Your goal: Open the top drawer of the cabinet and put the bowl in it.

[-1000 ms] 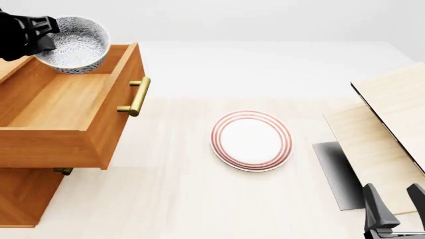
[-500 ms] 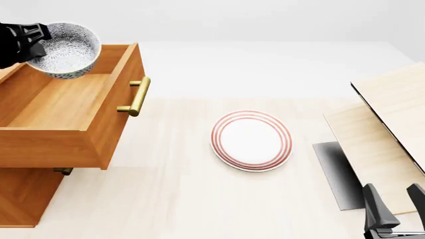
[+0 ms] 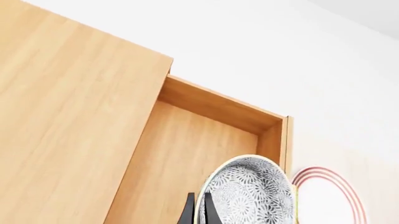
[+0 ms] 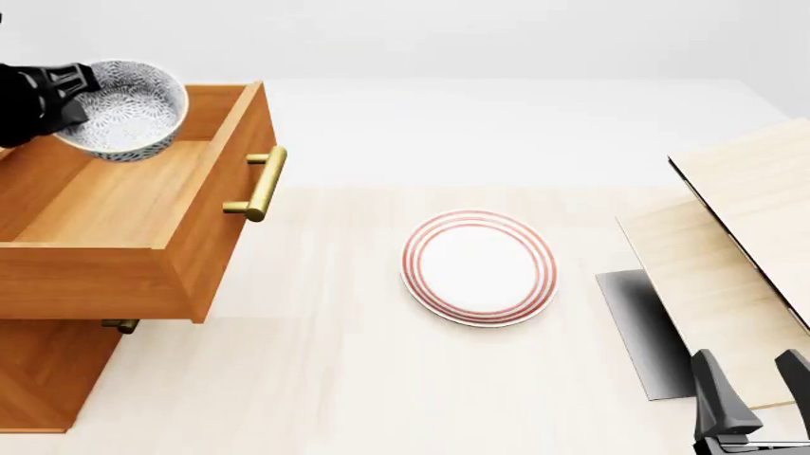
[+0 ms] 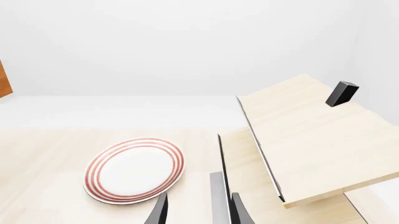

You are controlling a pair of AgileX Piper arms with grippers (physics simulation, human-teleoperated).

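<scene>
At the desk's near right corner the right gripper [image 4: 756,403] hangs idle, jaws parted with nothing between them, beside the pale boards [image 4: 746,246]. Mid-desk lies the plate [image 4: 480,267]. At the left edge stands the cabinet [image 4: 45,374], its top drawer [image 4: 120,223] pulled fully out. Farthest, over the drawer's far part, the left gripper [image 3: 198,212] has its jaws pinched on the rim of the bowl [image 4: 124,109], one inside and one outside, the bowl held tilted above the drawer floor.

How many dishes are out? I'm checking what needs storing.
2: the bowl in the left claw over the open top drawer; the plate mid-table.
</scene>
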